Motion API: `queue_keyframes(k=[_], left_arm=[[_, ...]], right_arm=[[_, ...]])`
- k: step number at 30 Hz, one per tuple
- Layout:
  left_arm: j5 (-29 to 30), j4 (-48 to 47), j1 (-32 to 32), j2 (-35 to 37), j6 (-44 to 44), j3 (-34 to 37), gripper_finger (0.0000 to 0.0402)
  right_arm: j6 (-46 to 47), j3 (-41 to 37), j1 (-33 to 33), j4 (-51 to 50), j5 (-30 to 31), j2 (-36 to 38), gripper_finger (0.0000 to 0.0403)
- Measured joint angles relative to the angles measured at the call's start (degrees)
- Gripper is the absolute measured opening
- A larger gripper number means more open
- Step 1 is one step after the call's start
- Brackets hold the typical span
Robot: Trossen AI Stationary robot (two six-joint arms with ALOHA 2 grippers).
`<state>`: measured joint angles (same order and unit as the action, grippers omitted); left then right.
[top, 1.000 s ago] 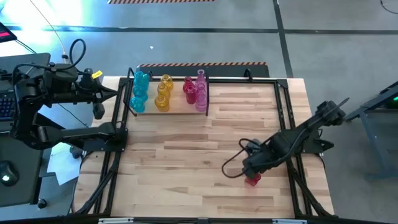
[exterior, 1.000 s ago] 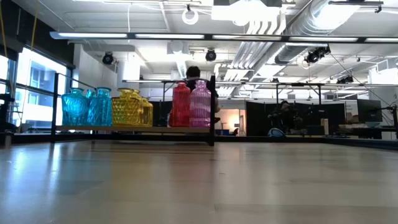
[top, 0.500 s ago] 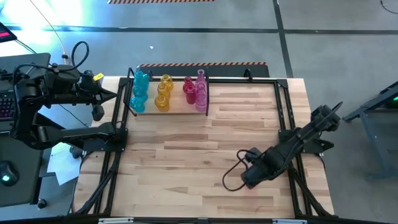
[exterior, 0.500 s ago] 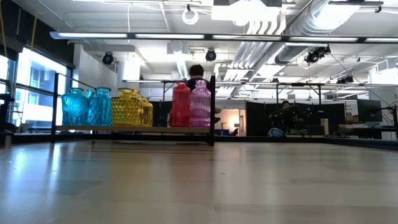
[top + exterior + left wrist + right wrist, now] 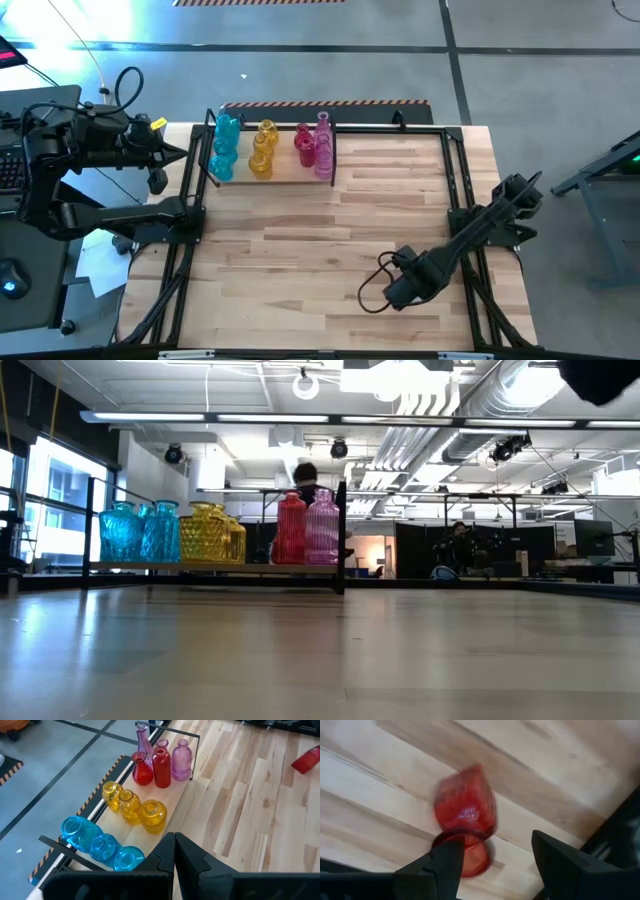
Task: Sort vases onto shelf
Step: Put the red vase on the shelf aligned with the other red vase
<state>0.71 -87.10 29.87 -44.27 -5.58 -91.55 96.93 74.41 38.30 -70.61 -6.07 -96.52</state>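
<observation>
A red vase [image 5: 465, 815] lies on its side on the tabletop, near the right and near edges; the left wrist view shows the vase [image 5: 306, 760] too. My right gripper [image 5: 402, 292] hangs over it, open and pointing down. One finger [image 5: 440, 865] stands in front of the vase's mouth end and the other finger [image 5: 560, 860] stands well to its side. The shelf [image 5: 285, 178] at the table's far left holds cyan [image 5: 224, 146], yellow [image 5: 263, 150], red [image 5: 304, 146] and pink [image 5: 323, 140] vases, upright on its plank. My left gripper [image 5: 174, 851] waits shut, beyond the table's left edge.
Black frame rails [image 5: 462, 200] run along the table's right and left sides close to both arms. A cable [image 5: 375, 285] loops beside my right gripper. Bare wood [image 5: 300, 250] spreads between the red vase and the shelf. A person [image 5: 305, 478] shows behind the shelf.
My right gripper has gone down and toward the table's near edge. It now covers the lying red vase in the high view, and part of that arm has come into the low view's top right corner. The vase has stayed where it was.
</observation>
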Motion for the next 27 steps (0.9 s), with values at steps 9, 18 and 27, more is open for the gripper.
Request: queue_keyframes(k=[9, 18, 27], left_arm=[[0.0, -0.2, 0.0, 0.3, 2.1, 0.0, 0.0], [0.0, 0.0, 0.0, 0.3, 2.5, 0.0, 0.0], [0.0, 0.8, 0.0, 0.3, 4.5, 0.0, 0.0]], right_arm=[[1.1, -5.6, 0.0, 7.9, -0.2, 2.0, 0.0212], [-5.7, -5.8, -3.5, 12.1, -1.0, 1.9, 0.0069], [-18.0, -4.2, -12.2, 14.9, -0.4, 1.5, 0.0033]])
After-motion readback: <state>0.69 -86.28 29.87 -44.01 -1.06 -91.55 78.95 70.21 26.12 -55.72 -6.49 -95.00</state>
